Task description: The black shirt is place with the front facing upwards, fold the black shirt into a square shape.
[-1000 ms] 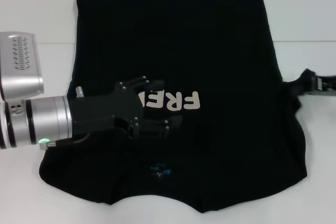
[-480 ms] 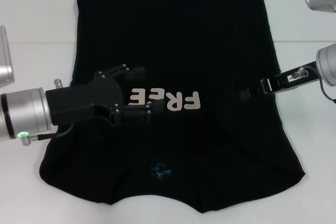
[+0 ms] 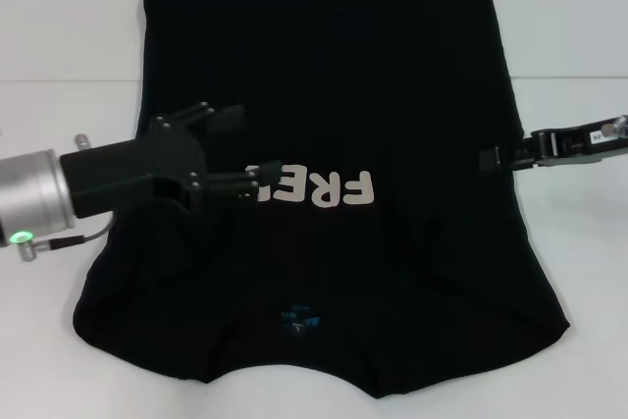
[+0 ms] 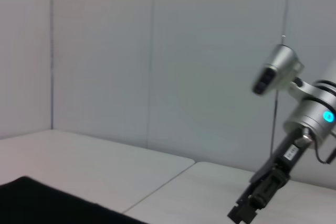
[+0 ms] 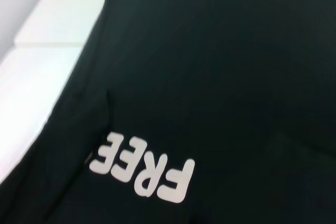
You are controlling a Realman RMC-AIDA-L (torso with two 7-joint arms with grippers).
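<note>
Shirt (image 3: pixel 324 66) lies flat; left gripper (image 3: pixel 240 149) hovers open over its chest lettering (image 3: pixel 319 187), right gripper (image 3: pixel 491 158) at its side edge, can't tell its fingers.

The left tool (image 3: pixel 240 149) is covering the last letter of the black shirt (image 3: pixel 334 76)'s chest lettering (image 3: pixel 319 187) in the head view. The right tool (image 3: pixel 491 158) is running off the picture's edge, its fingers too dark to tell apart against the cloth beneath.

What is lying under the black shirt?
The black shirt lies flat on a white table. Whatever else might be beneath it is covered.
</note>
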